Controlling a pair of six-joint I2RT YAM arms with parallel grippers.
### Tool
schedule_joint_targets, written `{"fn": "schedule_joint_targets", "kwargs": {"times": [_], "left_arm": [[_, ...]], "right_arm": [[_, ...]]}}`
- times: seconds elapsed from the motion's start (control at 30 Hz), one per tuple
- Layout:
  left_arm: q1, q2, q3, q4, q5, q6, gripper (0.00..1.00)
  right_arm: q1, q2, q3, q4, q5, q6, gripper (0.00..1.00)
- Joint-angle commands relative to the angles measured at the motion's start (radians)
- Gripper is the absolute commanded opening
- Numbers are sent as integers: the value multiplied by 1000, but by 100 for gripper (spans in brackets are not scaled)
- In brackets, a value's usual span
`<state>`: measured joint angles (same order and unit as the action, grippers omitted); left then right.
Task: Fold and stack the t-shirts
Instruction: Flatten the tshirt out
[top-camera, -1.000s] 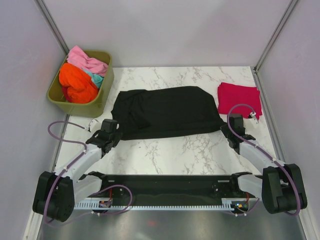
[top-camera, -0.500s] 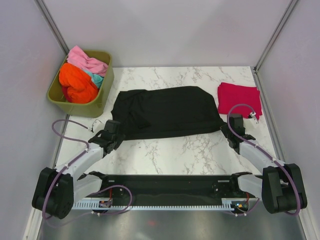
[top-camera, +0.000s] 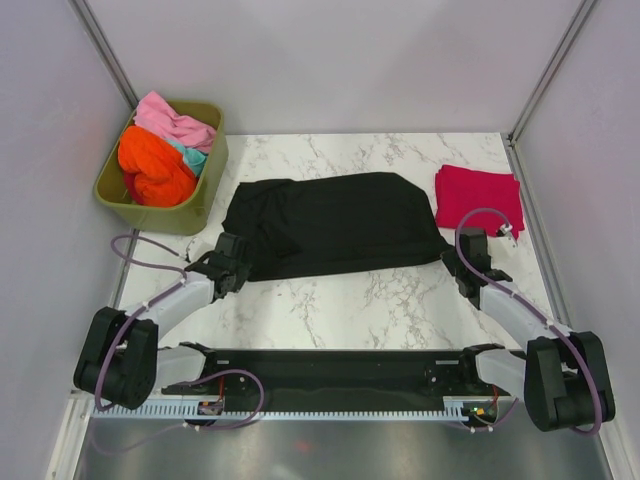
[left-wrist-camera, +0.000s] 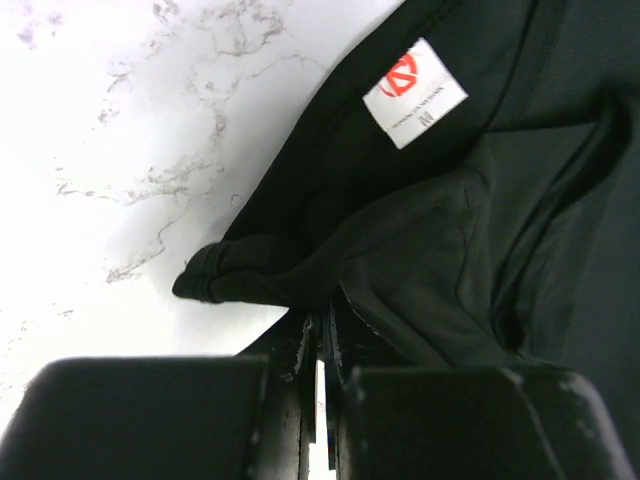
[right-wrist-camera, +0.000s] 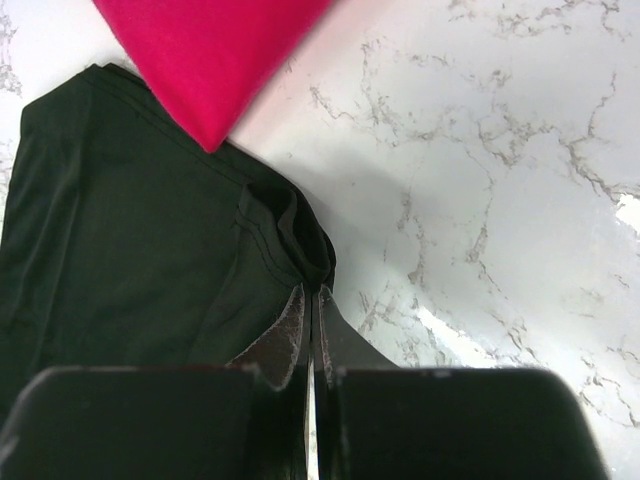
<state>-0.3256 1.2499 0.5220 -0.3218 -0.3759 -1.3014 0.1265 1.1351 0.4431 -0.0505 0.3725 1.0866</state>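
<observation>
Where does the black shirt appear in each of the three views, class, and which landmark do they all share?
Top external: the black shirt lies spread across the middle of the table.
Left wrist: the black shirt fills the centre and right, its label near the top.
Right wrist: the black shirt covers the left side, below the red shirt.
Shared landmark: the marble table, seen in all three.

Print on the neck label (left-wrist-camera: 414, 92) includes a readable "M"; the red t-shirt (right-wrist-camera: 210, 55) runs off-frame.
</observation>
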Motion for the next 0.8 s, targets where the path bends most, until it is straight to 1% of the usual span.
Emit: {"fn": "schedule_joint_targets", "kwargs": {"times": [0.0,0.13,0.2,0.27,0.3,0.33,0.4,0.47,0.5,0.63,0.77], "left_arm": [[3,-78,-7,-17,-58,-32,2],[3,-135,28,-26,-37,17,2],[3,-145,62,-46,-32,37,2],[3,-141,149,-100,-38,69,2],[3,-139,188,-181,-47,76,2],[5,-141,258,-207,-63,95,2],[11,-152,349,-279,-69,112,2],[17,-167,406,-318,-60,145,2],[19,-185,464,-359,-58,155,2],[19,-263,613,-462,-55,204,2],[19,-339,774,-546,-18,264,2]], "right_arm": [[-2,-54,8,-25,-18,-17,0],[10,-93,57,-63,-40,-17,0],[10,-116,98,-121,-41,-30,0],[9,-147,167,-158,-34,-43,0],[10,-158,190,-201,-23,-51,0],[9,-170,233,-216,-8,-59,0],[10,-208,276,-264,5,-73,0],[9,-244,336,-301,3,-79,0],[9,-254,377,-313,0,-82,0],[9,-329,497,-380,5,-112,0],[9,-403,623,-448,8,-145,0]]}}
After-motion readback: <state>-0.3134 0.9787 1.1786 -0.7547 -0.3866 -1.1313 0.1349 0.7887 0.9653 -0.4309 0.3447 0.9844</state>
